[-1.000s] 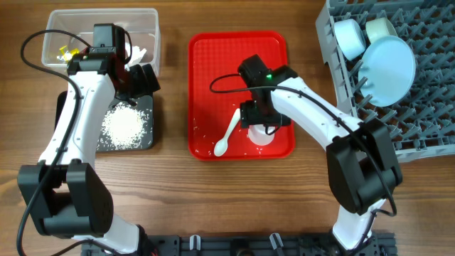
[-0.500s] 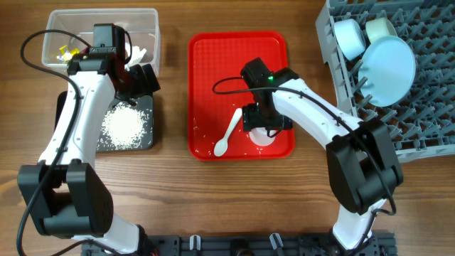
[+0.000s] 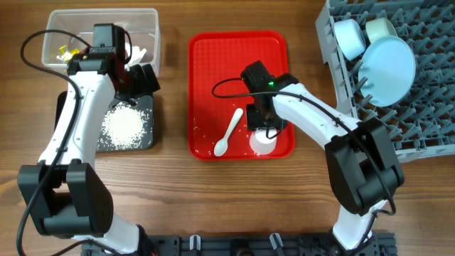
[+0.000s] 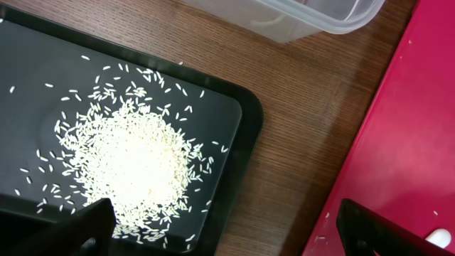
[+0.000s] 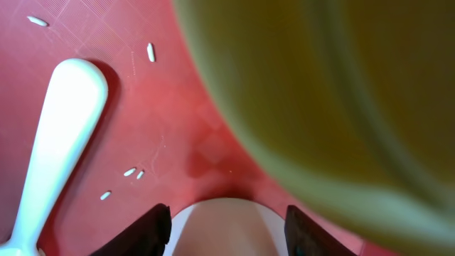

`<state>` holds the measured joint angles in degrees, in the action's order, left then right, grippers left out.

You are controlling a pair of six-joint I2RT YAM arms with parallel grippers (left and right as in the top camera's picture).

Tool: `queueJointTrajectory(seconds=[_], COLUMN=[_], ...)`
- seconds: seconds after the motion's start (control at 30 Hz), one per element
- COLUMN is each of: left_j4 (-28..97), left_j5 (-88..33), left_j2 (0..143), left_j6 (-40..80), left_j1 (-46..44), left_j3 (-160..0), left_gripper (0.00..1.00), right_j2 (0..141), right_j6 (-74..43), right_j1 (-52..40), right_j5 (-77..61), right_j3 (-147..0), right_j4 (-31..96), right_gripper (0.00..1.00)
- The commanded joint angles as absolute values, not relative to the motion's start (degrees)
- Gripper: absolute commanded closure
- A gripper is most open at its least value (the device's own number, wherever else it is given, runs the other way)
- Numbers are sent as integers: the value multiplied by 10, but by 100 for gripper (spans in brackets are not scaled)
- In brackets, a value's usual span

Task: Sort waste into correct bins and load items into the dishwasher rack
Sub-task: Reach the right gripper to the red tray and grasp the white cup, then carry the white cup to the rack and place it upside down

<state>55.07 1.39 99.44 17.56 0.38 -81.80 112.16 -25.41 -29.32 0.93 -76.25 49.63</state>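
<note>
My right gripper (image 3: 263,128) hangs low over the red tray, open, with one finger on each side of the white cup (image 3: 261,144). In the right wrist view the cup (image 5: 227,240) sits between the fingers (image 5: 226,222). The white spoon (image 3: 229,134) lies just left of it and also shows in the right wrist view (image 5: 57,128). My left gripper (image 3: 142,80) is open and empty (image 4: 231,235) above the right edge of the black tray (image 3: 146,142). That tray holds a pile of rice (image 3: 124,126). The clear tub (image 3: 153,16) holds yellow wrappers (image 3: 67,51) and tissue (image 3: 138,51).
The grey rack (image 3: 426,121) at the right holds a light blue bowl (image 3: 348,39), a pale yellow cup (image 3: 380,27) and the blue plate (image 3: 389,62). Stray rice grains (image 5: 151,51) lie on the red tray (image 3: 238,57). A blurred yellow-olive surface (image 5: 341,92) fills the right wrist view's upper right.
My right gripper has closed partway around the white cup. The left arm has not moved.
</note>
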Motion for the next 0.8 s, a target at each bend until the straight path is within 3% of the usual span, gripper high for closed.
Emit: queueJointTrajectory(seconds=[0.0,0.07,0.2,0.37,0.6,0.77], left_j4=[549,549,549,549,549,549], left_j5=[9,9,9,9,9,9], left_j2=[1000,1000,1000,1000,1000,1000], left_j6=[185,185,185,185,185,185], left_j1=[5,5,5,5,5,5], left_j3=[-816,-816,-816,-816,-816,-816], left_gripper=[0,0,0,0,0,0], right_j2=[1125,1117,1093,1075,1075,1075], right_j6=[-248,-240,-220,-211,-236,-247], right_j1=[-292,-292,-292,-293,-293,-293], right_j5=[1,-1,-6,-27,-26,-24], right_j3=[-749,-752,-781,-779,-712,-681], right_j4=[514,520,563,599,556,498], right_gripper=[47,35,21,19,18,28])
